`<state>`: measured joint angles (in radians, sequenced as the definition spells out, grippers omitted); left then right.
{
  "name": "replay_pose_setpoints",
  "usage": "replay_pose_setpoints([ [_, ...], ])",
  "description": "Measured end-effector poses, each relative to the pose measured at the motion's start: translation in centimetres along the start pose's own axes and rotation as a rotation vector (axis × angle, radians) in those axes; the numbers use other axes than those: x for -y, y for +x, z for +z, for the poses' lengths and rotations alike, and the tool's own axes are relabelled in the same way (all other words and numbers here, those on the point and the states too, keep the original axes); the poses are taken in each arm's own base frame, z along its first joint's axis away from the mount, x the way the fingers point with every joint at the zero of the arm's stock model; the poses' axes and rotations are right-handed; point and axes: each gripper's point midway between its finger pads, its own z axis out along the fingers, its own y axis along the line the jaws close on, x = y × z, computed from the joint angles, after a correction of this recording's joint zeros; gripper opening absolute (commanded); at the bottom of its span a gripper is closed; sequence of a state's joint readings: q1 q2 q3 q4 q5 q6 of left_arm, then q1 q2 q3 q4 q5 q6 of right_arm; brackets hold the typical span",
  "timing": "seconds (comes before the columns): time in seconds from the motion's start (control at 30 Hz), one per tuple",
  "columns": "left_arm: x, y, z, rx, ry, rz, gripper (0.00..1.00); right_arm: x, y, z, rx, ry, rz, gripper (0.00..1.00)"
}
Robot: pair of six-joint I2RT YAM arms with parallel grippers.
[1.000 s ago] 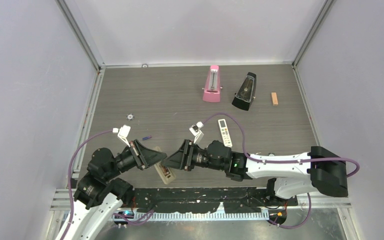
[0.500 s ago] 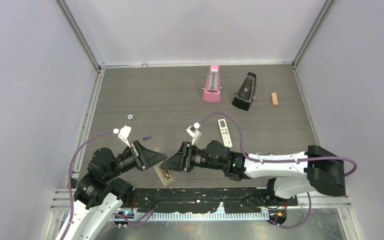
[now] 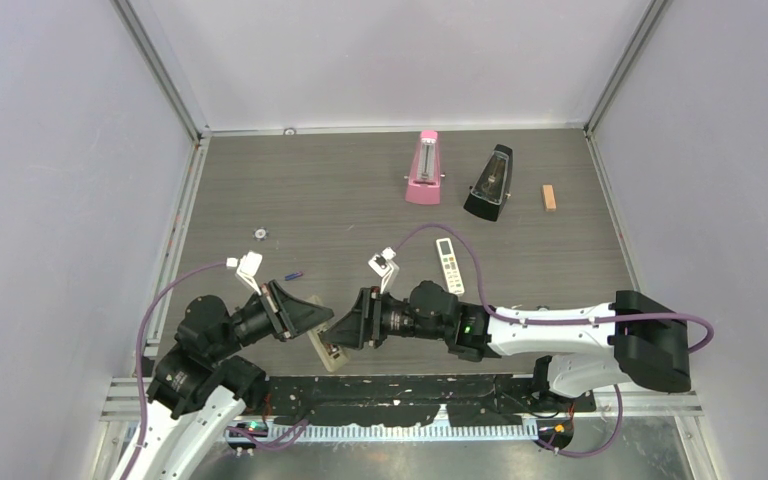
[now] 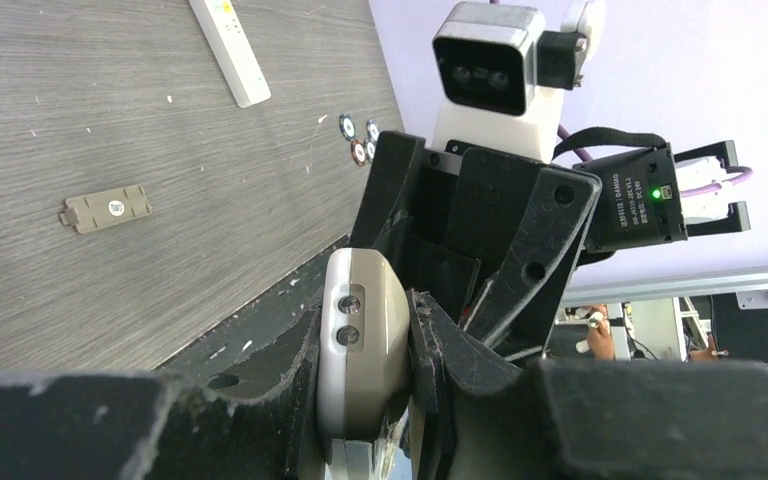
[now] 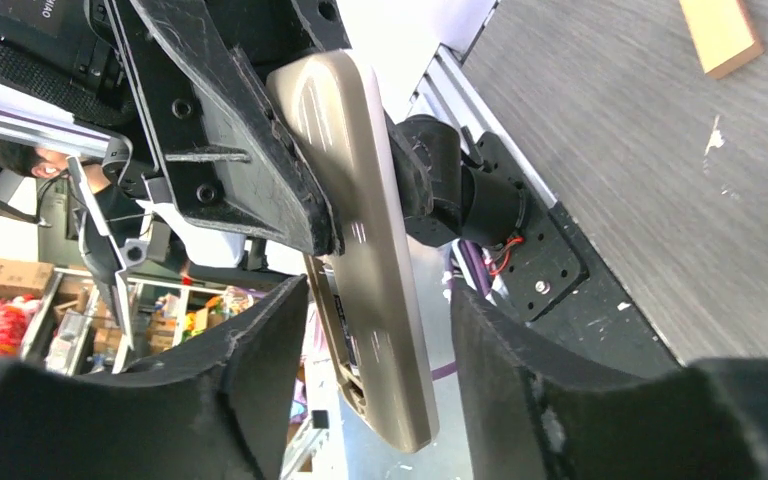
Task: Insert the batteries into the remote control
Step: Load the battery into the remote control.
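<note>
Bright, even overhead light; soft faint shadows on worktop (image 3: 360, 190). Top view sharp. Wrist views: left gripper (image 4: 365, 345) and right gripper (image 5: 375, 340) blurry up close; right-wrist background cluttered, only partly bright.

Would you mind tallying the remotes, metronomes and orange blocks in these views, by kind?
Remotes: 2 (slim remote, broader white remote)
Metronomes: 2 (pink metronome, black metronome)
Orange block: 1
Total: 5
</note>
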<state>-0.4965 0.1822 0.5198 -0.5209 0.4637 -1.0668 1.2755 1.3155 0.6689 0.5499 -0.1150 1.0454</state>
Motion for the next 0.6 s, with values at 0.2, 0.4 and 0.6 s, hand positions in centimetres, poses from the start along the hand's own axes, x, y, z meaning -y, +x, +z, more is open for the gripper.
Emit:
replay_pose_setpoints([
  [0.2,0.1,-0.1,-0.1,0.002,0.004,0.023,0.00,-0.1,0.4,-0.2,-0.018,-0.006,-0.023,0.68],
  [0.4,0.9,-0.4,-0.4,0.008,0.019,0.075,0.00,-0.1,0.7,-0.7,-0.040,-0.003,-0.089,0.66],
  [0.6,1.2,-0.4,-0.4,-0.004,0.031,0.118,0.00,0.6,1.2,-1.1,-0.082,0.044,-0.199,0.65],
])
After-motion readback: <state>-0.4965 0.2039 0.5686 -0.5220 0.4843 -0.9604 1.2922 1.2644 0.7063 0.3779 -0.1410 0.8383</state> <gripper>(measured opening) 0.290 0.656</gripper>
